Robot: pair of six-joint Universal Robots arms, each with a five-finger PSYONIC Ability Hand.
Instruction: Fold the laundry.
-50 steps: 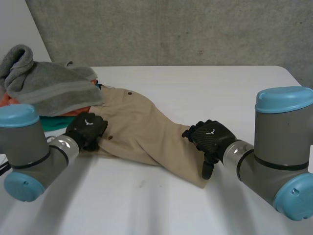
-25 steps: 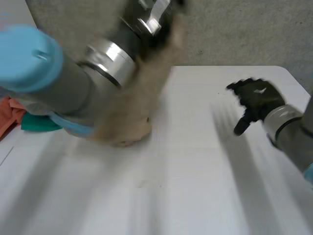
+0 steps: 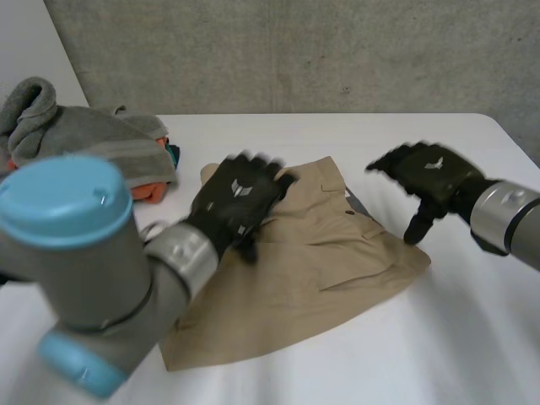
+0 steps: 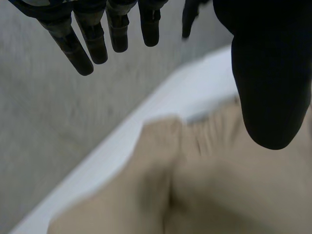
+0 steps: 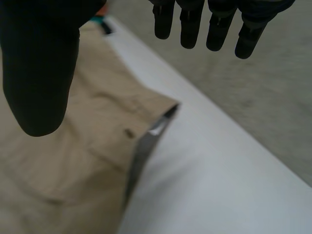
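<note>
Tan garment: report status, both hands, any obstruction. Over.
Left hand open, over the far edge of the tan garment. Right hand open, raised at its right side. It lies on the table, held by neither. Laundry pile at left, clear.

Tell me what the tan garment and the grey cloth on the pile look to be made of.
Tan garment: likely a woven cotton-type twill with a matte finish. It lies in soft creases and shows stitched pocket seams. Grey cloth: probably terry towelling, thick, fuzzy and matte, with a flatter woven band running across it. The exact fibres cannot be told from the look alone.
</note>
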